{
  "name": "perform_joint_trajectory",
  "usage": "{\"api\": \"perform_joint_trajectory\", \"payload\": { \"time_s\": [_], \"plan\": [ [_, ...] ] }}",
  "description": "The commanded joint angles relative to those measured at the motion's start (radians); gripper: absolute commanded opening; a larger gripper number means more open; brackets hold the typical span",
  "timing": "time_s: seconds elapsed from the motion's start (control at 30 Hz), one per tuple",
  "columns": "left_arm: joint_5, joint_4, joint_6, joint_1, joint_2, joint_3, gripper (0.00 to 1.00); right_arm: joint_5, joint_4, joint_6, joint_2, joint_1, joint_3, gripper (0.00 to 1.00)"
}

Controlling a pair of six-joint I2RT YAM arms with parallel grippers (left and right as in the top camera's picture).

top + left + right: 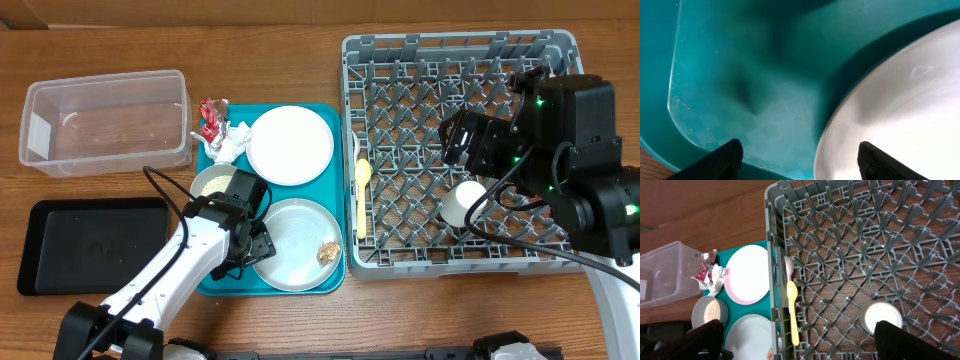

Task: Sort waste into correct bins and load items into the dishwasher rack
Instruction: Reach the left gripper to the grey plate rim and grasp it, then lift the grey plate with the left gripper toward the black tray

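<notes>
My left gripper is open, low over the teal tray, its fingers either side of the light grey plate's left rim. A brown morsel lies on that plate. The pinkish-white plate, a bowl of rice, the red-and-silver wrapper and the white napkin are on the tray too. My right gripper is open above the grey rack. A white cup stands in the rack.
The yellow spoon and white fork lie along the rack's left wall. The clear tub is at far left, the black tray in front of it. The teal tray has small crumbs.
</notes>
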Motion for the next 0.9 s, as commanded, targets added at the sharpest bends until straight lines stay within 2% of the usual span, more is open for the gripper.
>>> {"api": "perform_joint_trajectory", "payload": {
  "time_s": [0.0,0.27,0.47,0.67,0.87],
  "plan": [
    [-0.027,0.010,-0.024,-0.007,0.008,-0.020,0.75,0.005,0.003,-0.006,0.000,-0.003,0.013,1.00],
    [0.009,0.121,-0.053,-0.007,0.008,-0.114,0.56,0.005,-0.004,-0.006,0.000,-0.003,0.013,1.00],
    [0.015,0.143,-0.027,-0.007,0.008,-0.124,0.05,0.005,-0.008,-0.006,0.000,-0.003,0.013,1.00],
    [0.044,0.132,-0.027,-0.007,0.005,-0.106,0.04,0.005,-0.008,-0.006,0.000,-0.003,0.013,1.00],
    [0.039,-0.011,0.013,-0.007,-0.027,-0.006,0.04,0.005,-0.008,-0.006,0.000,-0.003,0.013,1.00]
  ]
}}
